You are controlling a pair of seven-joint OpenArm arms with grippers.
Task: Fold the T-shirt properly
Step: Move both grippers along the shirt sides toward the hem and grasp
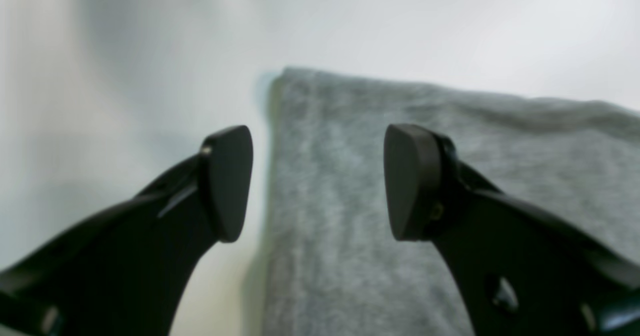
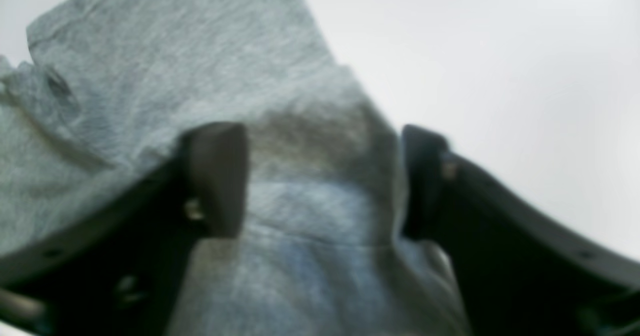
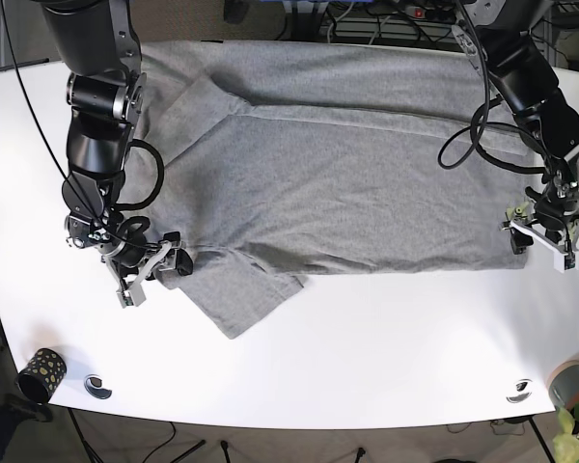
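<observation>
Two end effectors stood at opposite ends of the shirt. The right end effector (image 2: 320,181) had its jaws wide apart, straddling a raised bunch of grey cloth near the sleeve; the cloth lay between the pads, but they had not closed on it. In the base view this end effector (image 3: 147,265) sat low at the shirt's sleeve side, well in from the table edge. The left end effector (image 1: 317,181) was likewise open and empty, one pad over bare table and the other over cloth, with the shirt's straight edge running between them; from above, it (image 3: 545,231) hung at the hem corner.

The shirt (image 3: 338,174) lay spread on the white table (image 3: 386,347), mostly flat, with one sleeve (image 3: 243,294) folded out toward the front and a few soft wrinkles across the body.

It looked light, limp jersey: it would drape and sag from any pinch, and a thin single layer might slip from smooth pads. I judged the best holds to be the hem corner and the sleeve seam, where doubled cloth gives more to grip.
</observation>
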